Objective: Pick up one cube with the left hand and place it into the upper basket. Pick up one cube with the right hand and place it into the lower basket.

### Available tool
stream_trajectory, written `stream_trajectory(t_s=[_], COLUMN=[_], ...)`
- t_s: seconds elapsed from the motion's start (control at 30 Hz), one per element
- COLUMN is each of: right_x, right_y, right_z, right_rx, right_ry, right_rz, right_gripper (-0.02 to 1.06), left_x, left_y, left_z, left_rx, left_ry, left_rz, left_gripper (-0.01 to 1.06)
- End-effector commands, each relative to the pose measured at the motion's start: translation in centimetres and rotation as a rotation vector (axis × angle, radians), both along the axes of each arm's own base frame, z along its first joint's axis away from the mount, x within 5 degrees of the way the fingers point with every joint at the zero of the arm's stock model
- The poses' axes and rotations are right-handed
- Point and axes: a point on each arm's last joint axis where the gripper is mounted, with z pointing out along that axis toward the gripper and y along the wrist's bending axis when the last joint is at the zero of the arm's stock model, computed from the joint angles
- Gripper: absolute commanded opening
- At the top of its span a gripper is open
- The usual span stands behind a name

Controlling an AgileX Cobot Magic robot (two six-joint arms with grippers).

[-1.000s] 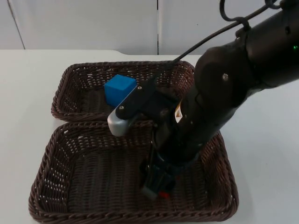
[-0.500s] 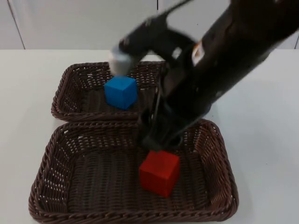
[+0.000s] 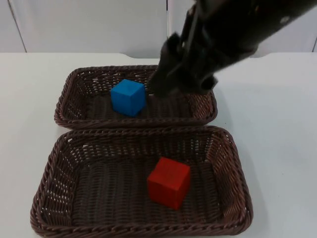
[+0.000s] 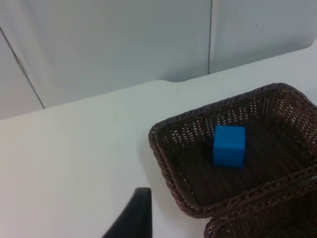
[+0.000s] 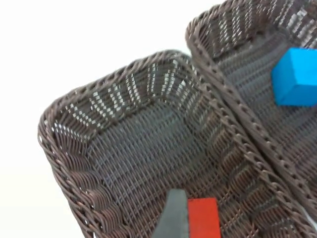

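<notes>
A blue cube (image 3: pixel 128 97) (image 4: pixel 229 145) (image 5: pixel 296 77) lies in the upper wicker basket (image 3: pixel 67 101) (image 4: pixel 158 144) (image 5: pixel 198 29). The red cube (image 3: pixel 169 182) (image 5: pixel 204 219) rests free on the floor of the lower basket (image 3: pixel 44 183) (image 5: pixel 64 144), right of its middle. My right gripper (image 3: pixel 168 84) hangs blurred high over the upper basket's right half, open and holding nothing, well above the red cube. My left gripper (image 4: pixel 133 220) waits over bare table to the left of the upper basket, apart from the blue cube.
The two brown baskets stand edge to edge in the middle of the white table (image 3: pixel 277 148). The grey partition wall (image 3: pixel 89 25) closes off the far side. Bare table runs on both sides of the baskets.
The right gripper let go of the red cube in the lower basket, then rose and swung back toward the upper right. The red cube stays where it was set down.
</notes>
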Motion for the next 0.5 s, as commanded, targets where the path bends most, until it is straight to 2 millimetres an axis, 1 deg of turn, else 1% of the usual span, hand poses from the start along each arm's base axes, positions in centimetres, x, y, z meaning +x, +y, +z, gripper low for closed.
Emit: stream_trajectory(t_s=[0.0, 0.1, 0.13, 0.17, 0.3, 0.33, 0.47], right_x=[-0.6, -1.2, -1.7, -1.7, -3.3, -3.3, -5.4], right_y=[-0.3, -1.0, -1.5, -1.5, -3.4, -3.4, -5.9], right_z=[1.0, 2.2, 2.4, 2.4, 2.8, 2.8, 2.8], right_rx=[0.023, 0.034, 0.033, 0.033, 0.049, 0.049, 0.099], right_ry=[-0.006, -0.012, -0.008, -0.008, -0.025, -0.025, -0.046], right_rz=[-0.001, 0.002, 0.001, 0.001, 0.001, 0.001, -0.021], right_gripper=[0.69, 0.69, 0.69, 0.69, 0.69, 0.69, 0.69], left_x=[-0.3, -0.9, -1.5, -1.5, -3.4, -3.4, -5.1], left_y=[-0.1, 0.1, 0.2, 0.2, 0.8, 0.8, 1.2], left_z=[0.1, 0.3, 0.6, 0.6, 1.0, 1.0, 1.0], left_rx=[-0.024, -0.022, -0.023, -0.023, -0.029, -0.029, -0.026], left_ry=[-0.010, -0.026, -0.039, -0.039, -0.062, -0.062, -0.052], left_rz=[-0.005, -0.008, -0.009, -0.009, -0.011, -0.011, -0.013], left_gripper=[1.05, 1.05, 1.05, 1.05, 1.05, 1.05, 1.05])
